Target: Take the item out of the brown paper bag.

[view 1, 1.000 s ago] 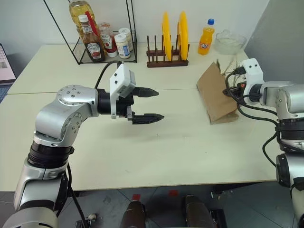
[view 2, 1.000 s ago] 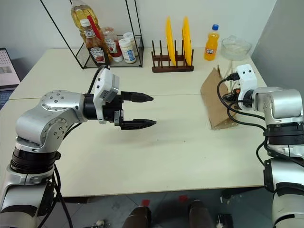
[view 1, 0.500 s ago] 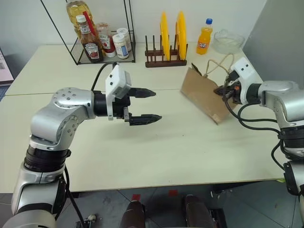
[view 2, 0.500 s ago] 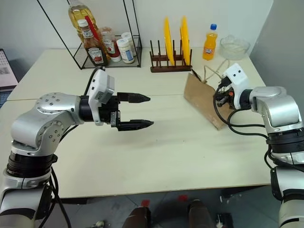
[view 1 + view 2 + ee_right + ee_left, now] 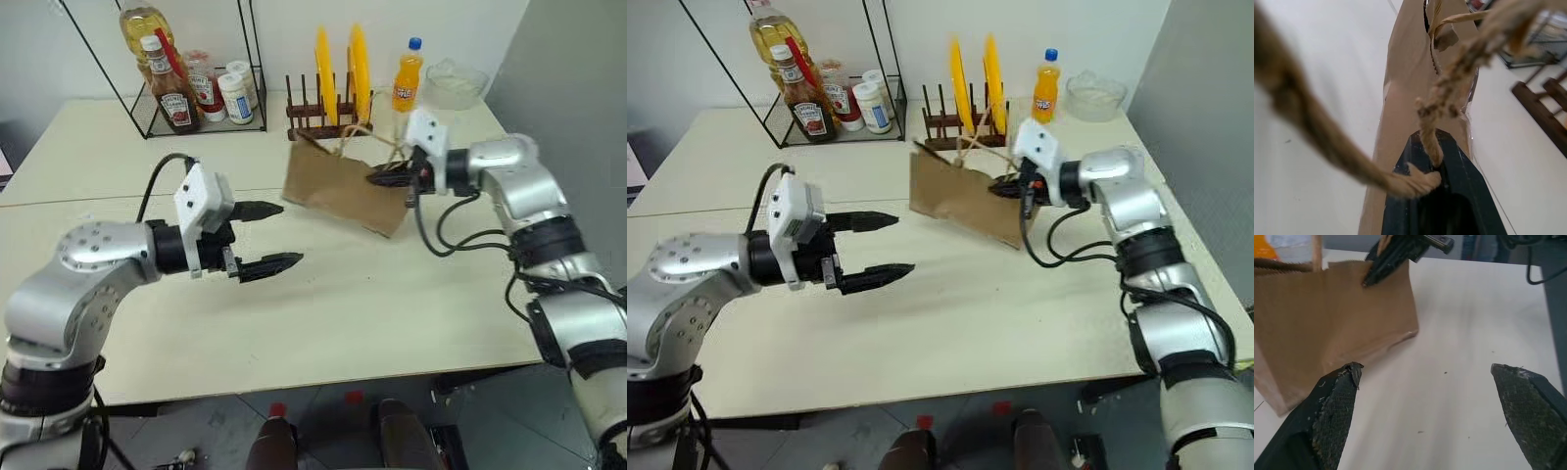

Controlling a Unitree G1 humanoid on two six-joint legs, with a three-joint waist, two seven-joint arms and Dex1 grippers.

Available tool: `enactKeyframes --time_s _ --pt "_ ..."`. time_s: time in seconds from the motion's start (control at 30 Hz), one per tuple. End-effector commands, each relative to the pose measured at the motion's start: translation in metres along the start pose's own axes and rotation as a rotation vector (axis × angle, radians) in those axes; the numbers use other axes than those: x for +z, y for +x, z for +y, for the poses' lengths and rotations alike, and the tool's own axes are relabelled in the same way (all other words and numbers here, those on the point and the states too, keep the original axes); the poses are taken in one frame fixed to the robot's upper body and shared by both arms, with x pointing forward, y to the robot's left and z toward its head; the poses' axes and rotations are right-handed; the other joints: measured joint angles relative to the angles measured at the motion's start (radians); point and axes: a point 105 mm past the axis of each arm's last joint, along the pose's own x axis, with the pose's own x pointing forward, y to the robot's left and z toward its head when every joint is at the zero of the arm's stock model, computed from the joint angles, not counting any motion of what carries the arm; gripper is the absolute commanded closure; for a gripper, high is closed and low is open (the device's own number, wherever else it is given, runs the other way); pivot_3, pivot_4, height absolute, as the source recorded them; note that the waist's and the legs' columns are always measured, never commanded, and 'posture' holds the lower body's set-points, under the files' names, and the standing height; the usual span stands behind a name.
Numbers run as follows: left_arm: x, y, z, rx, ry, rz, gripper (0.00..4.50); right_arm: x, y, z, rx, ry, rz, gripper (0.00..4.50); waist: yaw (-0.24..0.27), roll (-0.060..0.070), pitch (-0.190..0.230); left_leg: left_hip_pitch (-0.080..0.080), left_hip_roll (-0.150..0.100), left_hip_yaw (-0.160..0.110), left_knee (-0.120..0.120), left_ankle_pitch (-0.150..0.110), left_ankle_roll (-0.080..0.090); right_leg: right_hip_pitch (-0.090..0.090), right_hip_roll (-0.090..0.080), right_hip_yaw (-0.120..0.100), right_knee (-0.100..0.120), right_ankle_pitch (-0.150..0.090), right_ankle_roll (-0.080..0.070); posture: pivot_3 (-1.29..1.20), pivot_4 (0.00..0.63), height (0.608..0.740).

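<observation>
The brown paper bag is hanging tilted mid-table, its bottom corner touching, the right gripper pinching its cord handle shut. The left gripper is waiting wide open, empty. The item is hiding inside, presumably; tipping further risks spilling it.

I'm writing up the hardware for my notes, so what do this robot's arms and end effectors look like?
Both arms have rounded silver-grey shells with black joint sections. Each wrist carries a white boxy camera module, and black cables loop alongside. The left end effector and right end effector each have two black tapered fingers; the left one's pads look finely textured.
</observation>
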Motion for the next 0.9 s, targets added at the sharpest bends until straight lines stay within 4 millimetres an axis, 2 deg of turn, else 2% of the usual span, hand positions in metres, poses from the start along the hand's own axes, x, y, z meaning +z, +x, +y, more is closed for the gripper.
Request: enactKeyframes --time_s 0.03,0.23,0.43,0.67,0.9 --pt "0.009 -0.011 0.007 0.164 0.073 -0.045 0.00 0.028 0.014 -0.007 0.031 -0.120 -0.058 4.47 -0.003 0.000 0.000 0.000 0.000 0.000 0.000 0.000 -0.001 0.000 0.000 0.000 0.000 0.000 0.000 0.00 0.150 0.740" --pt "-0.005 -0.024 0.001 0.314 0.039 -0.017 0.00 0.035 0.050 0.005 0.117 -0.174 -0.068 4.47 -0.005 0.000 0.000 0.002 0.000 -0.002 0.000 0.003 -0.005 0.000 0.000 0.000 0.006 0.000 0.000 0.00 0.150 0.740" --pt "-0.004 -0.037 -0.002 0.437 0.026 -0.029 0.00 0.034 0.067 0.018 0.180 -0.224 -0.042 4.47 -0.005 0.000 0.000 0.003 0.000 -0.002 0.000 0.004 -0.007 0.000 0.000 0.000 0.009 0.000 0.000 0.00 0.150 0.740" --pt "-0.004 -0.036 -0.002 0.497 0.034 -0.025 0.00 0.030 0.082 0.017 0.099 -0.291 0.003 4.47 -0.006 0.000 0.000 0.006 0.000 -0.002 0.000 0.004 -0.007 0.000 0.000 0.001 0.009 0.000 0.000 0.00 0.150 0.740" --pt "-0.006 -0.037 -0.001 0.460 0.014 -0.008 0.00 0.030 0.074 0.011 0.089 -0.268 -0.004 2.15 -0.006 0.000 0.000 0.006 0.000 -0.002 -0.001 0.004 -0.007 0.001 0.000 0.001 0.009 0.000 0.000 0.00 0.150 0.740"
